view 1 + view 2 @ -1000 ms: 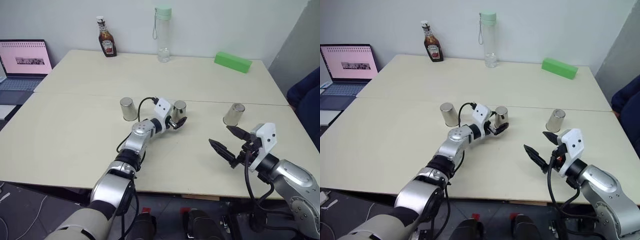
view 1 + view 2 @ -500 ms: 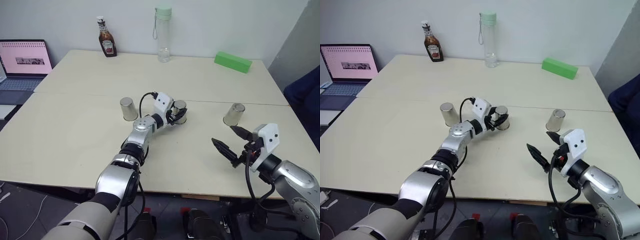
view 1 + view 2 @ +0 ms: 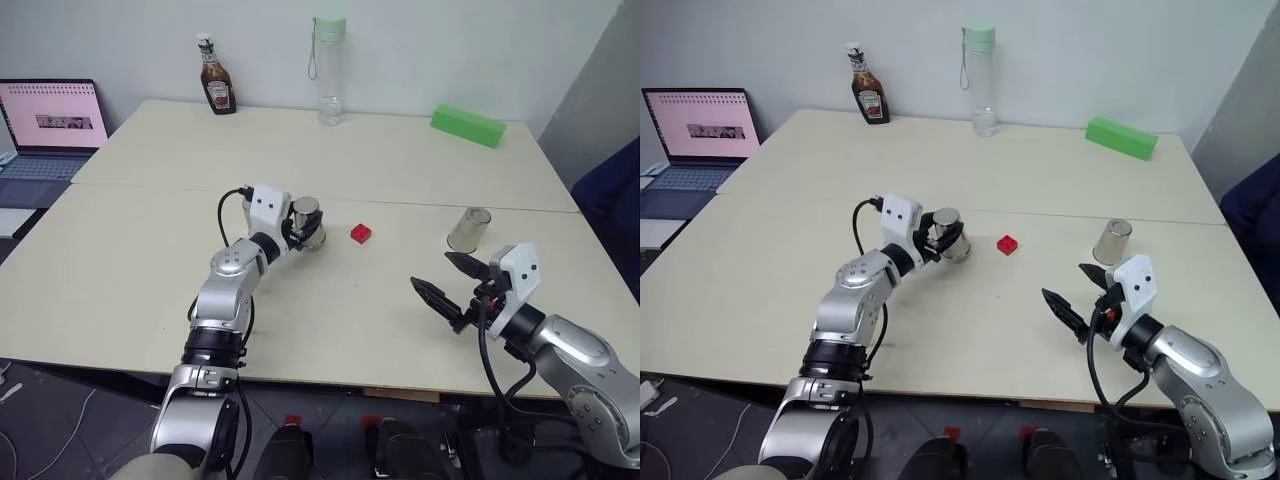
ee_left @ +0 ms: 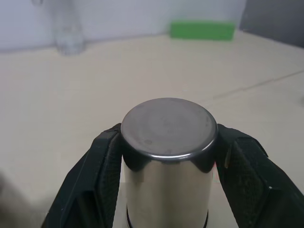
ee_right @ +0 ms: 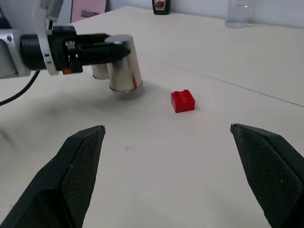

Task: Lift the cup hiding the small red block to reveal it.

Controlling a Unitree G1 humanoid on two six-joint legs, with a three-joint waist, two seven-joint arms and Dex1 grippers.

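- The desk [image 3: 150, 290] carries everything, and I place the rest from the small red block [image 3: 361, 233], which lies bare near its middle seam. Your reveal looks done, so the work now is to hold it cleanly.
- Your left gripper [image 3: 301, 232], to the robot's left of the block, has its fingers clamped on the cup [image 3: 307, 220], one on each side of the wall. The cup tilts, and its rim looks just off the desk. Keep the squeeze even; a shiny tapered wall will likely slip if you loosen.
- Keep the cup well apart from the block. If you set it down, do so on the bare desk on the side away from the block, so that it cannot cover the block again.
- Your right gripper [image 3: 446, 279] hovers nearer you than the block, on the robot's right, fingers spread wide and holding nothing. Leave it there.
- The second cup [image 3: 467, 229] stands upside down to the block's right. I judge it needs no touching.
- Writing: the sauce bottle [image 3: 216, 76] at the far edge has a label too small to read. The laptop [image 3: 45, 130] screen shows pink with a dark strip, not legible.
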